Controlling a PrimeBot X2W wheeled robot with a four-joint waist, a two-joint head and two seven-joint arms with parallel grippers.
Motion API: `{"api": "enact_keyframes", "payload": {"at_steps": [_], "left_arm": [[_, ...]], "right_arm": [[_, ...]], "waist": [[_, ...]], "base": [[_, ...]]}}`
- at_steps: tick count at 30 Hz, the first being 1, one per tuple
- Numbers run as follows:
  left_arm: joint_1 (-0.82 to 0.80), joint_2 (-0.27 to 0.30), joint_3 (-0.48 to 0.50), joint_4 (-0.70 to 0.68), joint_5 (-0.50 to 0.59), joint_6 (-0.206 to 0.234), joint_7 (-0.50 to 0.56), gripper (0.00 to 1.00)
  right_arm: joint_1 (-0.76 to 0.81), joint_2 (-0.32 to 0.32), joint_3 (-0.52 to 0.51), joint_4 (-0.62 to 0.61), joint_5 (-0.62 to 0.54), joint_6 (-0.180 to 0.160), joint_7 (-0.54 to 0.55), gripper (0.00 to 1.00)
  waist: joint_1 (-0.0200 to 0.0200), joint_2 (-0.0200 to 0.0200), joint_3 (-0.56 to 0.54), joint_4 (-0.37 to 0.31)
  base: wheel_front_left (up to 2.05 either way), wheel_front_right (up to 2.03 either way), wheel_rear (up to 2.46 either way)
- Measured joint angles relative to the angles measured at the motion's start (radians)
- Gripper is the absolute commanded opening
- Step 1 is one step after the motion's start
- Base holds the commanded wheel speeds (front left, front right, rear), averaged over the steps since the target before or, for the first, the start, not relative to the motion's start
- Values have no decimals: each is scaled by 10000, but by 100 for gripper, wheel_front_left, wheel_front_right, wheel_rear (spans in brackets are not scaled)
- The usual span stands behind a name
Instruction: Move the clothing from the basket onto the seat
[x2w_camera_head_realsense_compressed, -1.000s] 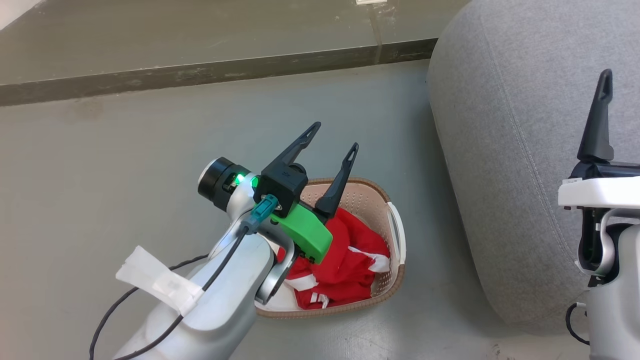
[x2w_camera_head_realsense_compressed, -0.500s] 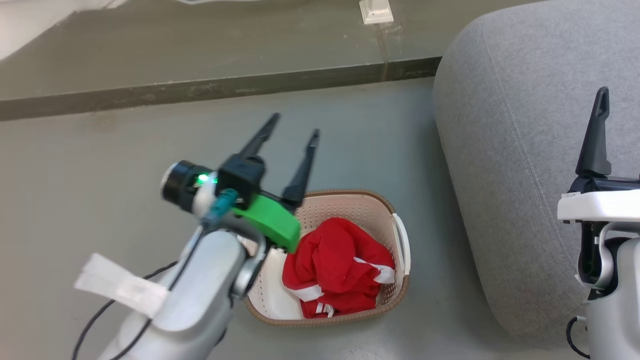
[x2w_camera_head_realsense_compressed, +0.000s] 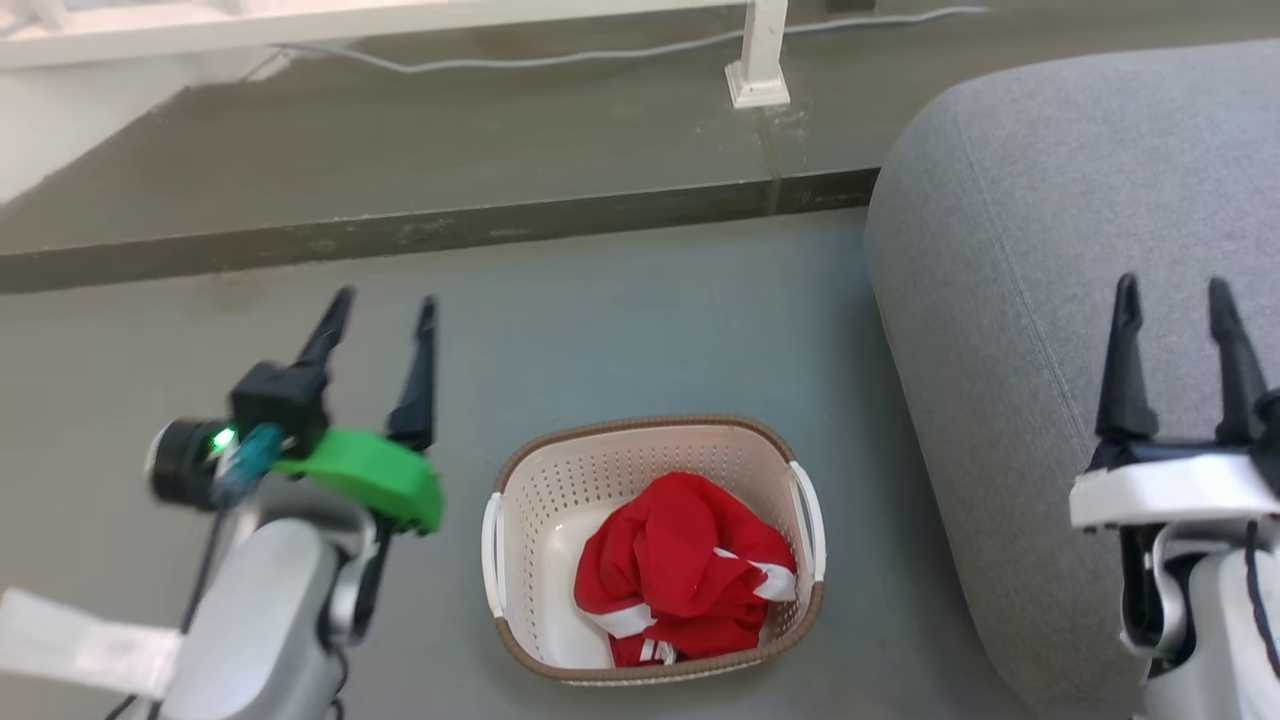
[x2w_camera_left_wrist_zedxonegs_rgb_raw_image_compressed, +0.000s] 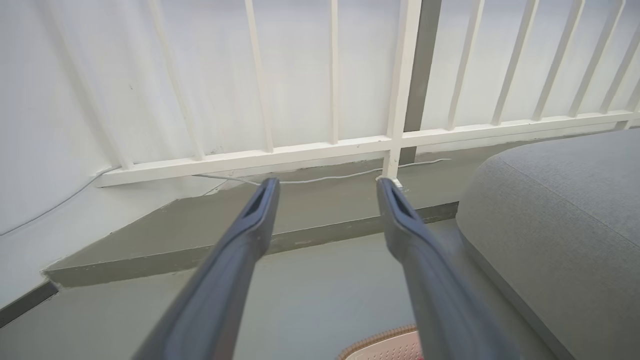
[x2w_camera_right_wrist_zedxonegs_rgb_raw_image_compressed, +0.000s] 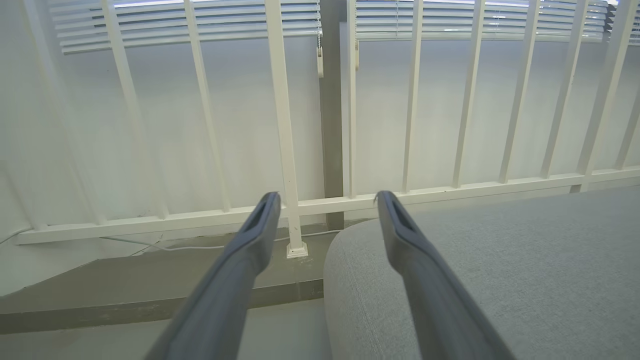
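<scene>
The cream basket (x2w_camera_head_realsense_compressed: 520, 500) stands on the grey floor at lower centre, and its brown rim (x2w_camera_left_wrist_zedxonegs_rgb_raw_image_compressed: 380, 345) peeks in at the bottom of the left wrist view. Bunched red clothing (x2w_camera_head_realsense_compressed: 680, 570) with white stripes lies inside it. The grey seat (x2w_camera_head_realsense_compressed: 1020, 230) fills the right side; it also shows as the seat (x2w_camera_left_wrist_zedxonegs_rgb_raw_image_compressed: 565, 220) and the seat (x2w_camera_right_wrist_zedxonegs_rgb_raw_image_compressed: 500, 270) in the wrist views. My left gripper (x2w_camera_head_realsense_compressed: 382, 312) is open and empty, left of the basket and raised above the floor. My right gripper (x2w_camera_head_realsense_compressed: 1172, 292) is open and empty over the seat's front part.
A raised dark step (x2w_camera_head_realsense_compressed: 420, 235) crosses the floor behind the basket. A white railing (x2w_camera_left_wrist_zedxonegs_rgb_raw_image_compressed: 400, 90) with a post foot (x2w_camera_head_realsense_compressed: 757, 85) and a thin cable (x2w_camera_head_realsense_compressed: 560, 58) runs along the back wall. Open floor lies between basket and step.
The head camera has tilted up, so the scene sits lower. My left arm has swung left, away from above the basket, uncovering the clothing. My right gripper now shows both fingers.
</scene>
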Motion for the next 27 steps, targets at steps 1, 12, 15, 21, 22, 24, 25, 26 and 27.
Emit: {"api": "enact_keyframes", "payload": {"at_steps": [1,12,15,21,22,24,25,26,27], "left_arm": [[153,50,173,-25,-19,0,0,100],[1758,359,1221,-351,-50,69,0,100],[2221,353,1626,-466,38,69,0,100],[2703,322,2529,-844,211,69,0,100],[2765,322,2610,-936,232,69,0,100],[2887,278,2734,-1039,280,69,0,100],[2955,249,2786,-1097,288,69,0,100],[3036,230,2807,-1166,295,69,0,100],[3108,203,2828,-1220,313,69,0,100]], "right_arm": [[79,6,48,-2,-2,0,0,100],[610,67,495,-211,-98,77,0,100],[784,88,520,-270,-98,75,0,100],[918,105,539,-387,-98,69,0,100],[924,113,539,-403,-98,67,0,100],[957,123,539,-420,-98,61,0,100],[994,128,539,-433,-98,61,0,100],[1034,132,541,-445,-96,61,0,100],[1072,134,548,-453,-96,61,0,100]], "waist": [[0,0,-46,8],[0,0,-391,33],[0,0,-440,23],[0,0,-539,20],[0,0,-556,20],[0,0,-587,21],[0,0,-603,22],[0,0,-618,23],[0,0,-633,24]], "base": [[0,0,0],[0,0,0],[0,0,0],[0,0,0],[0,0,0],[0,0,0],[0,0,0],[0,0,0],[0,0,0]]}}
